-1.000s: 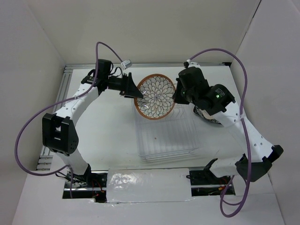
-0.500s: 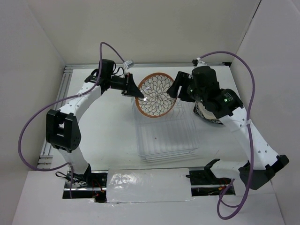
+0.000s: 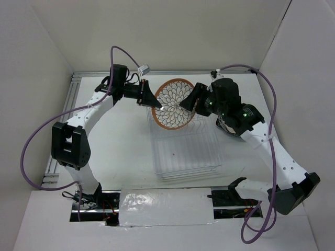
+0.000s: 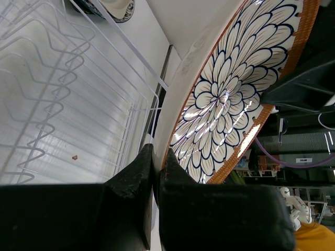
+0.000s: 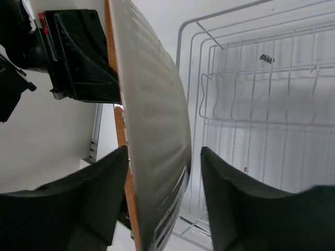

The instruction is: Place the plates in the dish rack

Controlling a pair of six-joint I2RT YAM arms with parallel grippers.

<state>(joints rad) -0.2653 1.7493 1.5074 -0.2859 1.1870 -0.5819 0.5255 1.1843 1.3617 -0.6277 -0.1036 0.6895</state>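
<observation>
A round plate (image 3: 175,103) with a brown rim and a white petal pattern hangs tilted on edge over the far end of the wire dish rack (image 3: 186,149). My left gripper (image 3: 155,104) is shut on its left rim; in the left wrist view the fingers (image 4: 141,172) pinch the rim of the plate (image 4: 230,89). My right gripper (image 3: 188,102) is open and straddles the right rim. The right wrist view has the plate (image 5: 157,130) edge-on between the spread fingers (image 5: 246,198), with a gap on the right side.
A second, dark-rimmed plate (image 4: 111,7) lies on the table beyond the rack (image 4: 63,78), to the rack's right under my right arm. The rack's upright tines (image 5: 261,104) stand below the held plate. White walls enclose the table.
My left gripper has shut on the plate's left rim. My right gripper has let go of the right rim and opened. The plate has shifted slightly towards the back.
</observation>
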